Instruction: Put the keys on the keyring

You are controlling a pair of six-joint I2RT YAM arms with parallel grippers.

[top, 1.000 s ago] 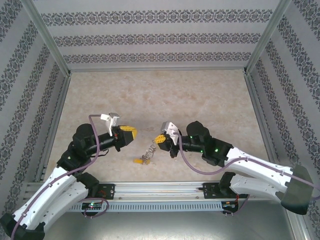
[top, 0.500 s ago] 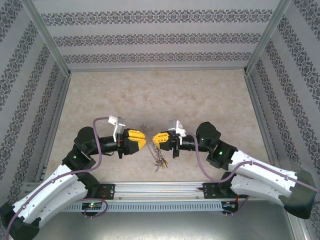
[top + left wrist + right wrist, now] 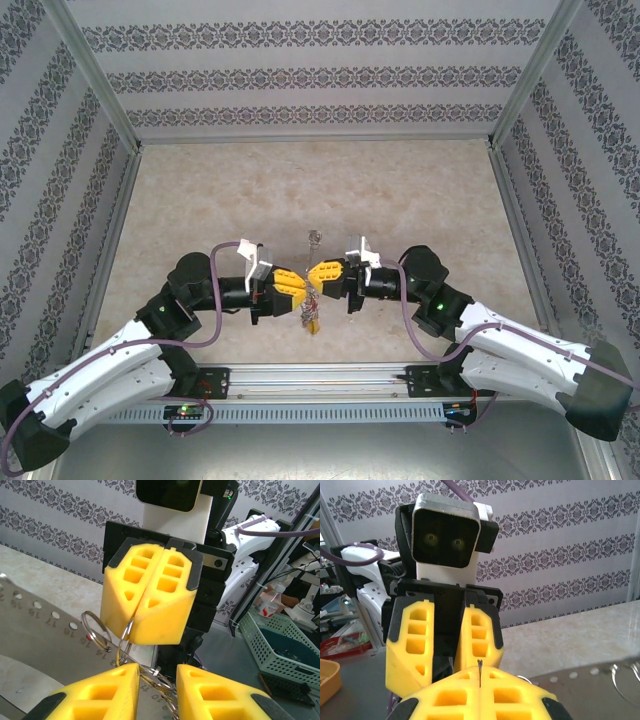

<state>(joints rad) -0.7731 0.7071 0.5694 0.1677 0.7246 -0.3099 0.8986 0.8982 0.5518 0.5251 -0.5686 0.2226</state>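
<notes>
At workspace centre: keyring (image 3: 126, 639) | right hand (image 3: 140, 626) clamped on it | left hand (image 3: 157, 672) apart, straddling it

Even, fairly bright, diffuse light falls from above in the overhead view, and the arms cast only short, soft shadows on the table (image 3: 300, 190). The near metal sheet (image 3: 330, 450) carries a dull sheen. The keyring (image 3: 308, 305) is small but visible there. From the left wrist, the left gripper (image 3: 156, 680) is blurred at the near edge, the right gripper (image 3: 145, 605) is sharp, and the green basket (image 3: 280, 645) is soft. From the right wrist, the wallpaper (image 3: 560, 555) looks pale and washed-out.
</notes>
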